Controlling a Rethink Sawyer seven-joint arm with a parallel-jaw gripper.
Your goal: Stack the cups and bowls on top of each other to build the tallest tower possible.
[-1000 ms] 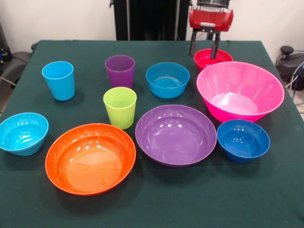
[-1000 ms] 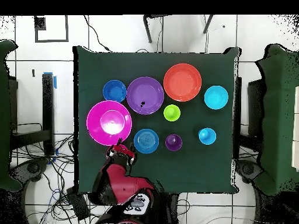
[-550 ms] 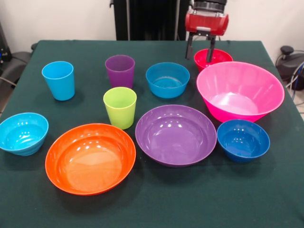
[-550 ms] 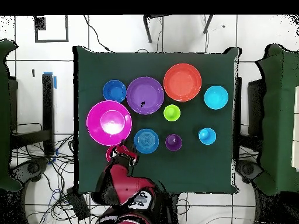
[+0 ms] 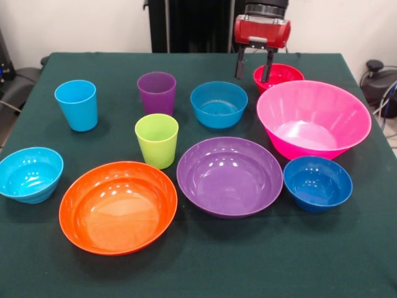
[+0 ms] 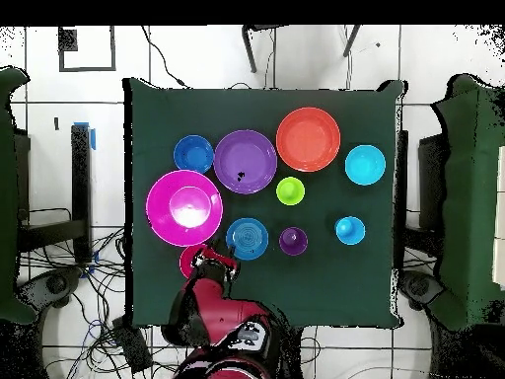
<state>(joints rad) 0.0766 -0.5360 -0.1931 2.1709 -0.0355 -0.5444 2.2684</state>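
Glossy plastic cups and bowls, unstacked on the green-clothed counter (image 5: 347, 261).
Gripper (image 5: 253, 65), jaws open and empty, between round red bowl (image 5: 280, 73) and blue bowl (image 5: 218, 103); tapered lime green cup (image 5: 156, 140) mid-counter.

**Nothing stacked: cups and bowls all separate**

Around the purple bowl (image 5: 229, 176): orange bowl (image 5: 118, 206) left, green cup (image 5: 156, 140), purple cup (image 5: 156, 92), light blue cup (image 5: 76, 104), cyan bowl (image 5: 30, 174), blue bowl (image 5: 218, 103) behind, pink bowl (image 5: 313, 118), red bowl (image 5: 278, 75), dark blue bowl (image 5: 317, 183) right; all upright
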